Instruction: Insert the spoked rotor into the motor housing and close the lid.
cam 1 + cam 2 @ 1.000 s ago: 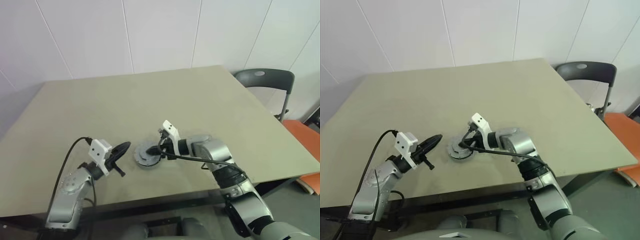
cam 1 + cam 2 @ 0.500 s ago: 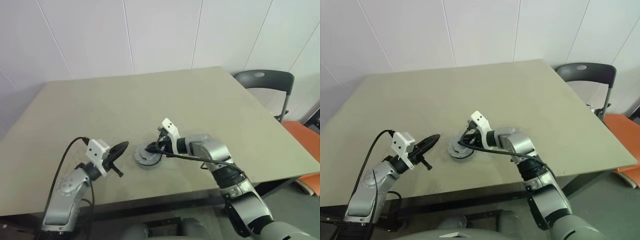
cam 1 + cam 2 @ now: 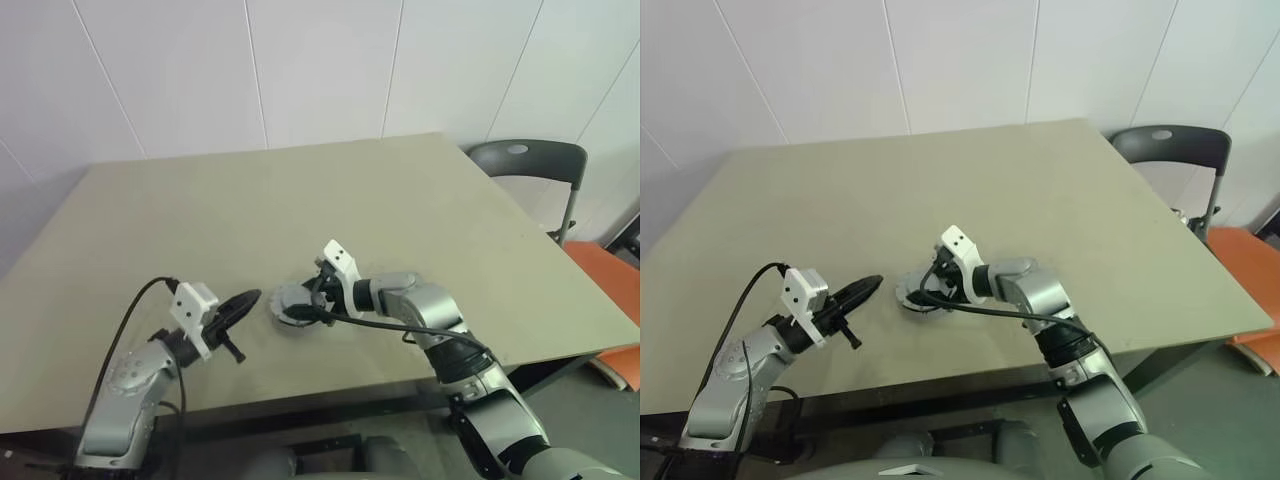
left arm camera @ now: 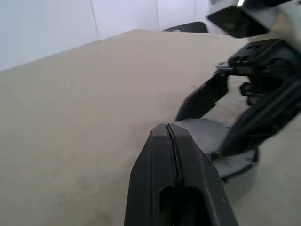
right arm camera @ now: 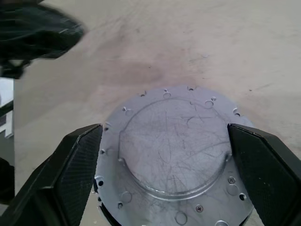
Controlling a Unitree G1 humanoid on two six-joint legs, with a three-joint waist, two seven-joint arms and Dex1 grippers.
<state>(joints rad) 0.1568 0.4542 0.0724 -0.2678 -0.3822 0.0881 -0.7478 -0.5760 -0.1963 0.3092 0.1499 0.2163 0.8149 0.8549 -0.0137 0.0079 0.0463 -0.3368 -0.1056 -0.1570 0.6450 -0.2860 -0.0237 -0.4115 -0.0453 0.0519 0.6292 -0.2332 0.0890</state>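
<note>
Two hands: right hand open, fingers straddling lid; left hand closed, beside.

Left fingers pressed together; grey lid beyond.

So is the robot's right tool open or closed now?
Open. The right tool's two black fingers stand wide apart, one on each side of the grey lid, which lies flat on the motor housing.
</note>
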